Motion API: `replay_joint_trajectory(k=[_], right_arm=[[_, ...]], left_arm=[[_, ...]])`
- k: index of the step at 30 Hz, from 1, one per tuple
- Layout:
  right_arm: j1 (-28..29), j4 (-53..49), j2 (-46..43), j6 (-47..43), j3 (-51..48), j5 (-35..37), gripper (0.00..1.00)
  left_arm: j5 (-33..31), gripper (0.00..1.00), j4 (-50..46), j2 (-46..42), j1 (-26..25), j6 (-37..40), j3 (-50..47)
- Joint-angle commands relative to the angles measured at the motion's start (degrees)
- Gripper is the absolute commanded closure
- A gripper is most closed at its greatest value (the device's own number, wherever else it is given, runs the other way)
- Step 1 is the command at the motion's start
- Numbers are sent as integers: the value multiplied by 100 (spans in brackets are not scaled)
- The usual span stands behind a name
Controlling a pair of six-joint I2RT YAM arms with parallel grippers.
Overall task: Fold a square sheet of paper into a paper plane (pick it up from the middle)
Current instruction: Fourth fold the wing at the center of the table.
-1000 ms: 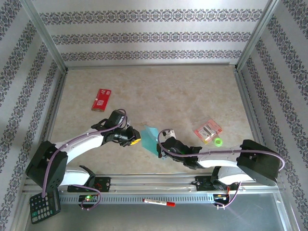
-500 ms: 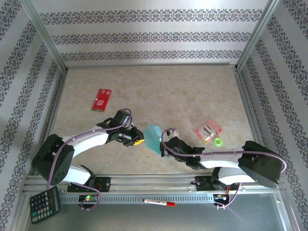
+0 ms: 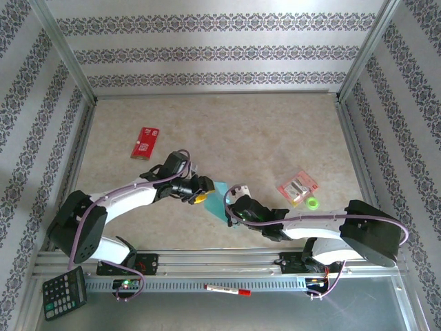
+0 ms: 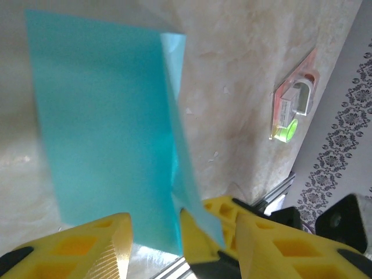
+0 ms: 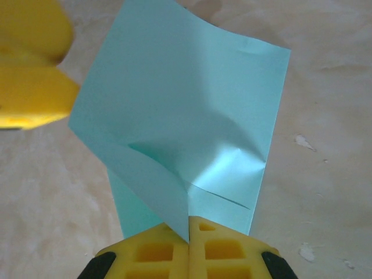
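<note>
Top external: teal paper sheet (image 3: pixel 219 200) lower centre of frame, between my tools | my right tool (image 3: pixel 235 211) pinched shut on its edge | my left tool (image 3: pixel 204 193) jaws apart, gripping nothing

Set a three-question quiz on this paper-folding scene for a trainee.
1. True or false: the right gripper is shut on the blue paper.
2. The left gripper is: A) open, B) shut on the paper, C) shut and empty.
3. What colour is the packet lying on the table beyond the left arm?
Key: 1 true; 2 A; 3 red.
</note>
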Motion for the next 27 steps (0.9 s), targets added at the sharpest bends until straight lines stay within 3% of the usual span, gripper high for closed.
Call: replay_joint_trajectory(k=[1, 7, 14, 18, 27], right_arm=[[57, -118, 62, -311, 102, 97, 100], [55, -74, -165, -842, -13, -46, 100], [-14, -77, -146, -1052, 43, -157, 100], [-16, -74, -92, -1056, 78, -158, 100], [-15, -78, -51, -1157, 55, -116, 100]], left_arm=[[-94, 50, -243, 66, 178, 163, 222], [-146, 39, -744, 66, 483, 796, 491], [127, 39, -442, 835, 492, 880, 798], [189, 46, -465, 1176, 490, 985, 987], [329, 78, -596, 1623, 540, 1112, 1143]])
